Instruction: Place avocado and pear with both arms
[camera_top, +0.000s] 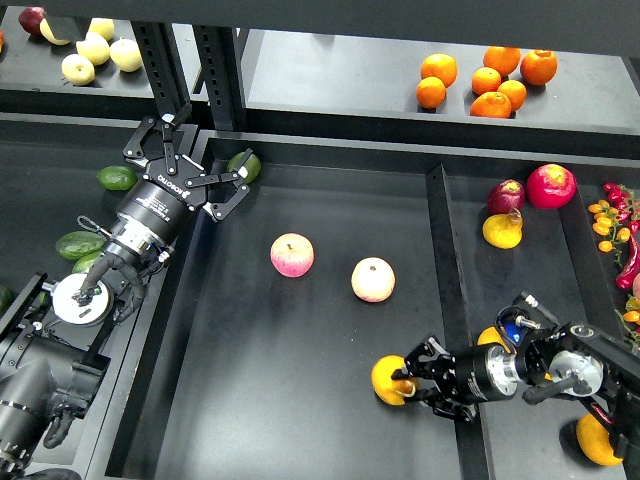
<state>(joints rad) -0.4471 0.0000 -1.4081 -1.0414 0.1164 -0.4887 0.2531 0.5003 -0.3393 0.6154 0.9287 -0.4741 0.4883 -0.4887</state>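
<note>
The left pincer (222, 186) stands open, the dark green, smooth oval avocado (245, 165) just beyond it at one o'clock. The right pincer (412, 383) grips the roundish orange-yellow pear (388, 381) at the tray's five o'clock. Likely picking up; next, carry the pear to the right-hand bin.

R tool (408, 383) on pear (388, 380); L tool (205, 172) by avocado (245, 165).
</note>
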